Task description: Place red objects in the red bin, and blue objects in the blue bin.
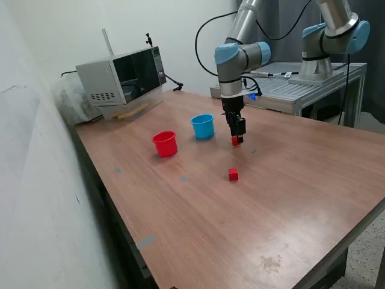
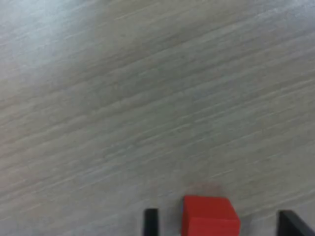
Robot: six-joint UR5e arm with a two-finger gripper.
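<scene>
My gripper (image 1: pixel 237 137) is low over the table, just to the exterior view's right of the blue bin (image 1: pixel 203 126), a light blue cup. A small red cube (image 1: pixel 236 141) sits between its fingertips. In the wrist view the cube (image 2: pixel 209 217) lies on the wood between the two dark fingers (image 2: pixel 150 222), with a gap on each side, so the gripper (image 2: pixel 221 223) is open around it. A second red cube (image 1: pixel 233 174) lies on the table nearer the front. The red bin (image 1: pixel 165 144), a red cup, stands to the exterior view's left of the blue one. No blue cubes are in view.
A microwave (image 1: pixel 123 81) stands at the back corner of the wooden table (image 1: pixel 240 229), by the wall. A second robot arm (image 1: pixel 331 42) is mounted on a metal bench (image 1: pixel 301 87) beyond the table's far edge.
</scene>
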